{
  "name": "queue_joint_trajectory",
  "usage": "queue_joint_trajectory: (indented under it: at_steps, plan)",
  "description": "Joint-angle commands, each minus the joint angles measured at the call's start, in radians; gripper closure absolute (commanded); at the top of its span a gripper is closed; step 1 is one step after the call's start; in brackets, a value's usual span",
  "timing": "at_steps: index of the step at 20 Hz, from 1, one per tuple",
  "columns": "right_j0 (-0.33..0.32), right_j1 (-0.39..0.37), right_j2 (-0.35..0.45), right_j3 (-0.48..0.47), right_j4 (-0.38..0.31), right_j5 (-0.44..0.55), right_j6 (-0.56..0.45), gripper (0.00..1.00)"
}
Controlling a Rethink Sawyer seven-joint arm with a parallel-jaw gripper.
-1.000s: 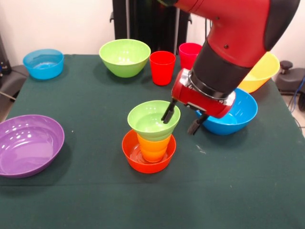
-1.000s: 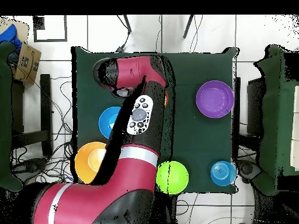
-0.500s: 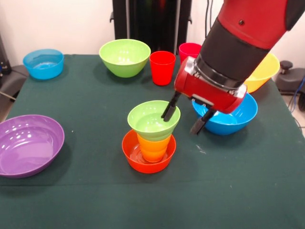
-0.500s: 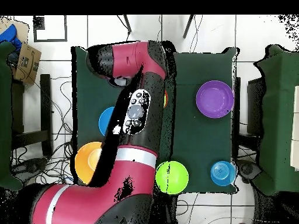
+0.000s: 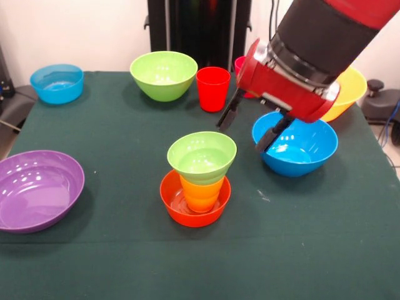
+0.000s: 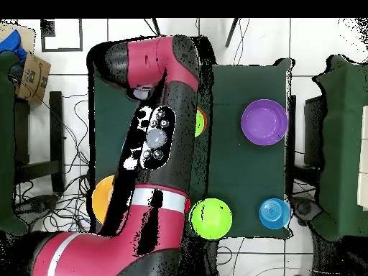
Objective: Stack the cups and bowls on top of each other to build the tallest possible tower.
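The end effector (fingers spread, empty) has lifted clear of the small green bowl.

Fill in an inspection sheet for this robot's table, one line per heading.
Surface: dark green cloth.
Job's things: stack of orange bowl, orange cup and small green bowl; two red cups, big green bowl, two blue bowls, yellow bowl and purple bowl loose.
Clutter: nothing seen.
Pincer: open, empty, above the table beside the stack.
Cables: loose on the floor.
Surroundings: cardboard box.
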Motion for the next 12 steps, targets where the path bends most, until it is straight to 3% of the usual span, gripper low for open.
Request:
queue_joint_trajectory:
  at_steps: [1, 4, 12]
  plan:
    - [0.029, -0.013, 0.058, 0.033, 0.028, 0.037, 0.155, 0.0]
    - [0.039, -0.015, 0.067, 0.105, 0.053, -0.044, 0.229, 0.0]
    - [0.03, -0.018, 0.084, 0.176, 0.139, -0.116, 0.317, 0.0]
